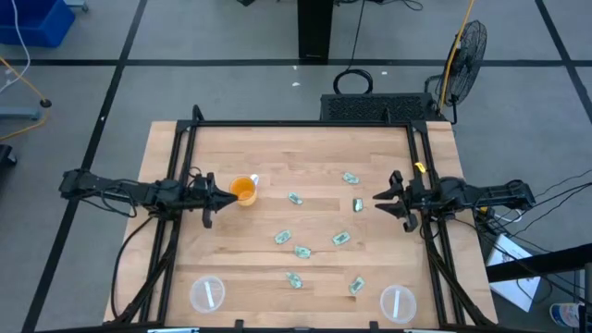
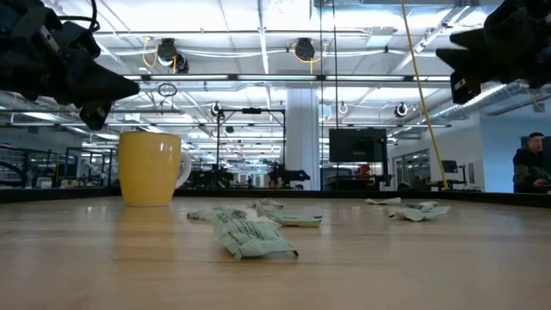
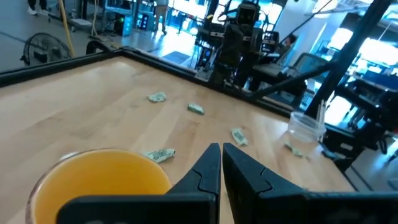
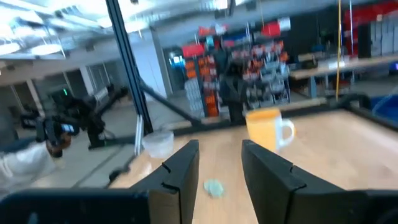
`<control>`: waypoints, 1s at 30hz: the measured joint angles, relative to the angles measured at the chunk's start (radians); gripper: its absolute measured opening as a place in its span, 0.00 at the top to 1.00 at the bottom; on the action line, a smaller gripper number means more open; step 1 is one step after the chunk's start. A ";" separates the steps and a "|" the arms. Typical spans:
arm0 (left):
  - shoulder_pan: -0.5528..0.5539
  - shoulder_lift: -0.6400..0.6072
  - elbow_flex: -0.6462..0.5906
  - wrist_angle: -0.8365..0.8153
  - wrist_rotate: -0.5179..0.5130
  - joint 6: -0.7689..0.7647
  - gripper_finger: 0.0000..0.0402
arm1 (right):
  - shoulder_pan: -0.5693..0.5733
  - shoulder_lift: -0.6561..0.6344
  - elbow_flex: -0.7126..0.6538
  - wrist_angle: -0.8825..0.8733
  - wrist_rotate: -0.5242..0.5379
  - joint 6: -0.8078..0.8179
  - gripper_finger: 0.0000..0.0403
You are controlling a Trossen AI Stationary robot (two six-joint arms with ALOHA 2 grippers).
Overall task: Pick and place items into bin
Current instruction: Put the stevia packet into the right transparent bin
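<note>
Several small pale green-and-white packets lie flat on the wooden table (image 1: 277, 157), among them packets in the middle (image 1: 294, 198), further right (image 1: 357, 204) and towards the near edge (image 1: 296, 280). In the low view the nearest packet (image 2: 245, 234) lies in front. My left gripper (image 1: 229, 195) is shut and empty. It hovers beside the orange cup (image 1: 242, 190), above table height (image 2: 129, 86), and its fingers (image 3: 211, 165) point toward the packets. My right gripper (image 1: 377, 196) is open and empty at the right side, with one packet (image 4: 214, 186) ahead of its fingers.
The orange cup (image 2: 151, 168) stands upright at the left middle. Two clear round containers stand near the table's near edge, one at the left (image 1: 207, 293) and one at the right (image 1: 398, 301). Black frame rails (image 1: 185, 148) run along the left, far and right sides.
</note>
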 joint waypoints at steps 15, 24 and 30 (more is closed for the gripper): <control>0.000 0.000 0.000 0.212 -0.121 0.021 0.95 | 0.002 0.055 0.081 0.209 0.031 -0.203 0.72; 0.002 0.000 0.002 0.306 -0.120 0.006 0.95 | 0.002 0.483 0.521 -0.075 0.191 -0.350 0.72; 0.005 0.006 0.054 0.301 -0.105 0.055 0.95 | -0.001 0.868 0.748 -0.598 0.441 -0.207 0.72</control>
